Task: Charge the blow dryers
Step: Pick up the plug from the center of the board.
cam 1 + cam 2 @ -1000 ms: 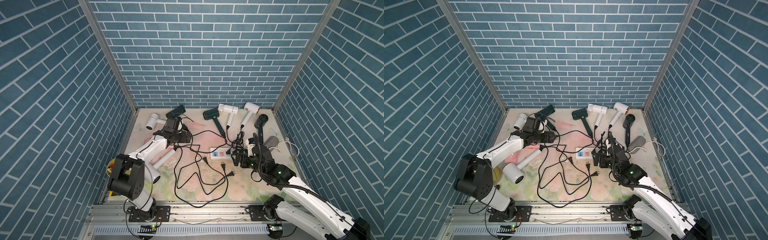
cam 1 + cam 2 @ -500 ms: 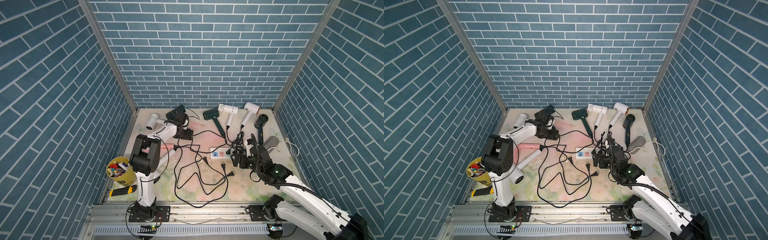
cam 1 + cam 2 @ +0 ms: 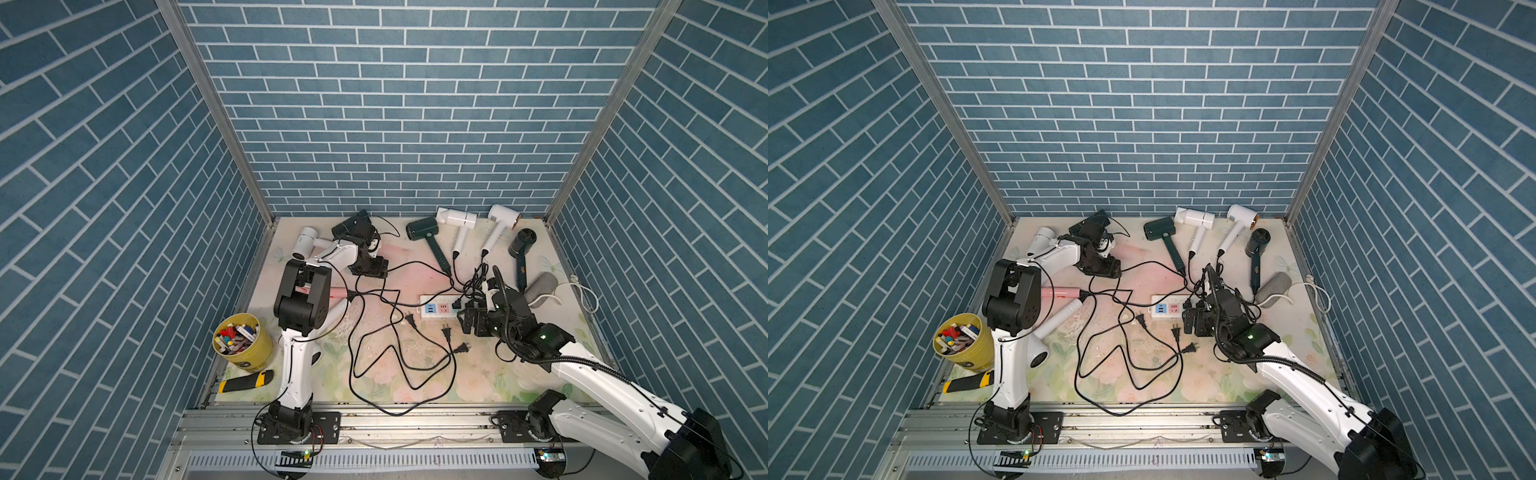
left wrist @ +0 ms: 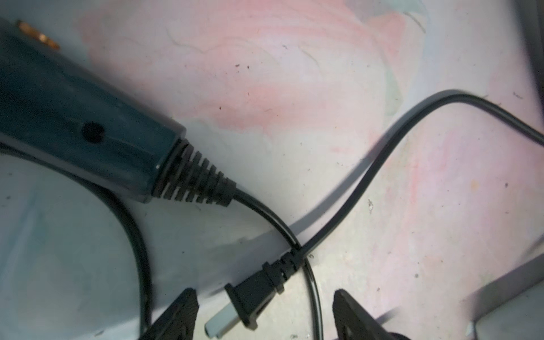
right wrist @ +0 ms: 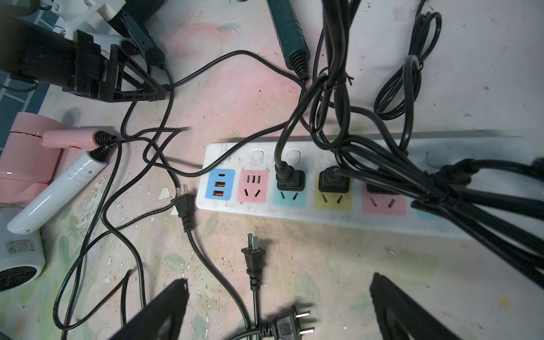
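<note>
Lying near the table's [image 3: 478, 374] back edge, left of the middle, a dark green blow dryer [image 4: 88, 123] is being shown with its handle running away from the back wall [image 3: 395, 124], cord end toward the left gripper [image 4: 263, 293], whose fingers [image 4: 176, 318] are being held apart astride a black plug [image 4: 250, 301], untouched; the right gripper [image 5: 279, 279] is being held wide open.

We find both top views bright and evenly lit from overhead; shadows on the pale tabletop [image 3: 415, 257] are short and soft; the brick walls [image 3: 395, 104] splay outward toward the frame edges, a wide-lens stretch. The left wrist view is dimmer with a bluish cast; the dark blow dryer [image 4: 73, 117] looks soft, and the cord [image 4: 412, 123] throws a broad blurred shadow. In the right wrist view the power strip [image 5: 294, 176] is crisp mid-frame and washed out toward one end; the fingers [image 5: 159, 312] of the right gripper [image 5: 279, 281] blur.
</note>
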Robot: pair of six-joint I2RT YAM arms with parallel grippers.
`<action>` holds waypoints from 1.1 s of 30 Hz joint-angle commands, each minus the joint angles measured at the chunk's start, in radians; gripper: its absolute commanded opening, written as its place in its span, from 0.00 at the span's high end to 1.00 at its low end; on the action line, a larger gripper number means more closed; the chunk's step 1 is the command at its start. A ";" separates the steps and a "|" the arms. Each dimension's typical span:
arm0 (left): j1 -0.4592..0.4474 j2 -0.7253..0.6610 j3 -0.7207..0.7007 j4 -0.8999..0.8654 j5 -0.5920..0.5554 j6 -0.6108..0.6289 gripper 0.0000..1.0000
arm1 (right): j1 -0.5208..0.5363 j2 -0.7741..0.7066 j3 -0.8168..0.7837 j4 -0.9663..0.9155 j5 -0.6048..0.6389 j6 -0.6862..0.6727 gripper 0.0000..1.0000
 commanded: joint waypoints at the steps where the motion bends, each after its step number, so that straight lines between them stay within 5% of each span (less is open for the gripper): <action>1: 0.015 0.042 0.047 -0.039 0.062 0.024 0.27 | -0.003 0.010 0.023 0.011 -0.016 -0.016 0.01; 10: 0.018 0.058 0.074 -0.075 0.092 0.046 0.41 | -0.003 0.019 0.029 0.004 -0.026 -0.005 0.01; 20: 0.018 -0.034 -0.032 -0.016 0.120 0.055 0.77 | -0.003 0.013 0.033 -0.017 -0.015 0.022 0.01; 33: -0.057 -0.281 -0.166 0.150 0.208 -0.034 0.83 | -0.018 0.008 0.120 -0.109 -0.024 0.041 0.02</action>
